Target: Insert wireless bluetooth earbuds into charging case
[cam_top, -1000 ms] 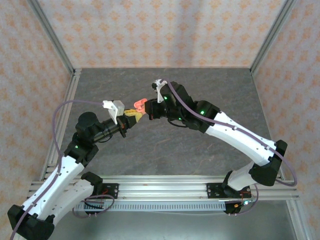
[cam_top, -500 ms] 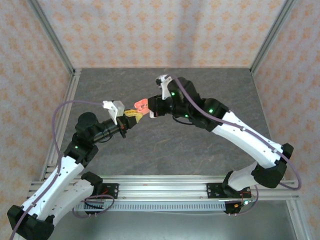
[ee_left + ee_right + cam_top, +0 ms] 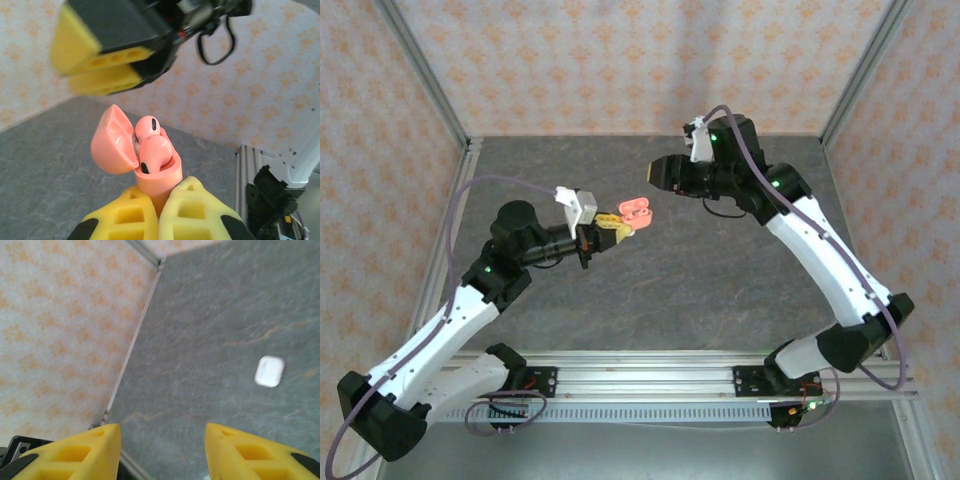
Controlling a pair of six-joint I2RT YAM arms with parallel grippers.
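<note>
The left claw (image 3: 159, 202) is clamped on the coral-pink charging case (image 3: 159, 179), its 2 yellow fingers (image 3: 125, 217) pressed against the lower body of the case from either side. The case stands upright above the fingertips, held up in the air over the grey desk (image 3: 720, 285). Its lid (image 3: 111, 147) is swung open to the left in the left wrist view. The 2 coral-pink earbuds (image 3: 152, 154) sit in the open case side by side, 1 nearer the camera and 1 behind it, their rounded heads rising above the rim and touching each other.

From above, the left claw (image 3: 610, 228) points toward the far right, with the case (image 3: 637, 210) at its tip, near the middle of the desk.

The right claw (image 3: 660, 172) is beyond the case and to its right, apart from it, not touching. In the left wrist view it appears blurred above and left of the open lid (image 3: 102, 60).

In the right wrist view the right claw (image 3: 162, 435) has its fingers spread apart with nothing between them. Below it lies bare desk (image 3: 225, 315), and a white case (image 3: 270, 371), closed and flat, rests on the surface to the right of the gap between the fingers.
</note>
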